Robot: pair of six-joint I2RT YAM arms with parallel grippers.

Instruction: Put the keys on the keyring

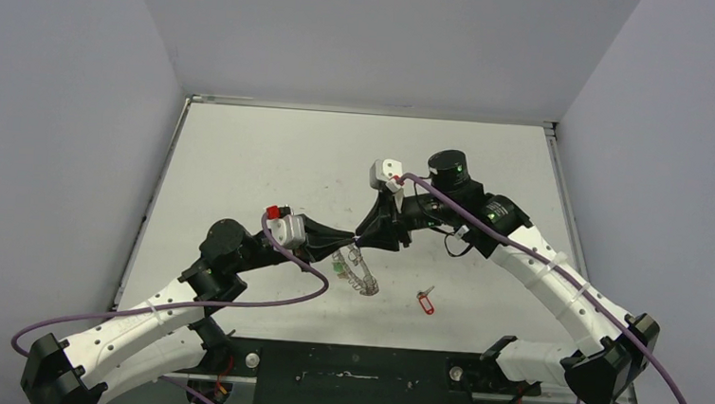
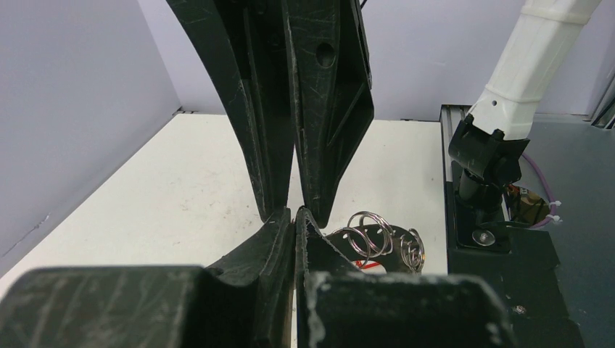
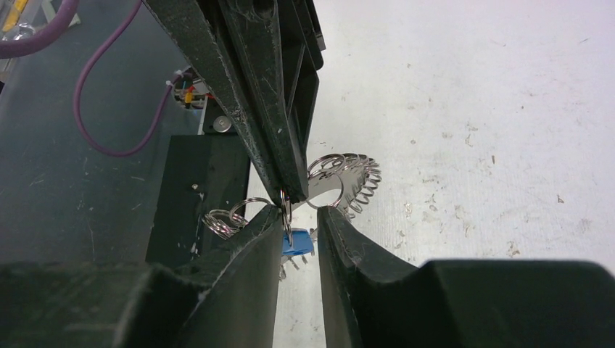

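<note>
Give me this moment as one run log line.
left jaws: shut on keyring | right jaws: apart around keyring | red-tagged key: lying on table

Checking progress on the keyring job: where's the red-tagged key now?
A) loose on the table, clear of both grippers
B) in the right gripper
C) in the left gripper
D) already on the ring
A: the top view shows the red-tagged key lying alone on the table, apart from the keyring.
</note>
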